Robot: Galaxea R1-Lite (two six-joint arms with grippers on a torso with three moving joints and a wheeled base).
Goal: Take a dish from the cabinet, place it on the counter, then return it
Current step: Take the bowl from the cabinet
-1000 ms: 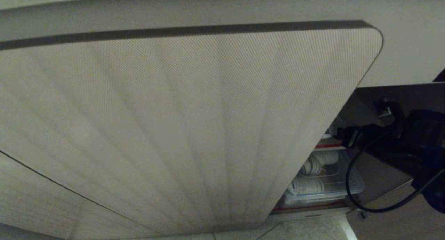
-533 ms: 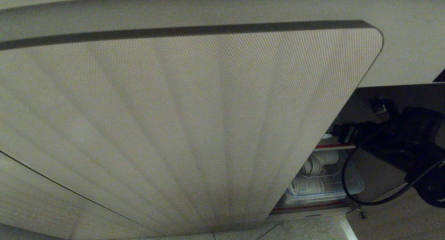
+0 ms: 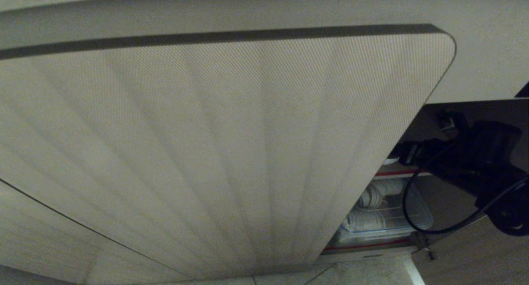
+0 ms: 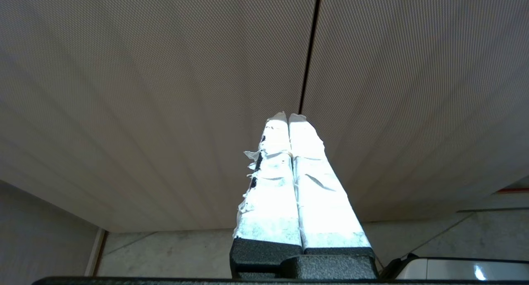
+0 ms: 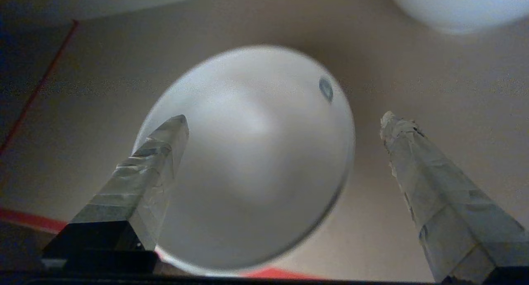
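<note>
Dish, the small white bowl with a blue-grey logo near its rim, sits on the brown shelf of the cabinet, just behind the shelf's red front edge and between the spread fingers of the right gripper, with one fingertip over its rim and the other well clear; nothing is pinched, so this looks like either the reach to take it or the release on returning it. Next the jaws must close squarely on the rim, or back straight out. Another white bowl stands further in behind the dish. Beside the cabinet's fluted door the left gripper hangs parked, fingers pressed together
</note>
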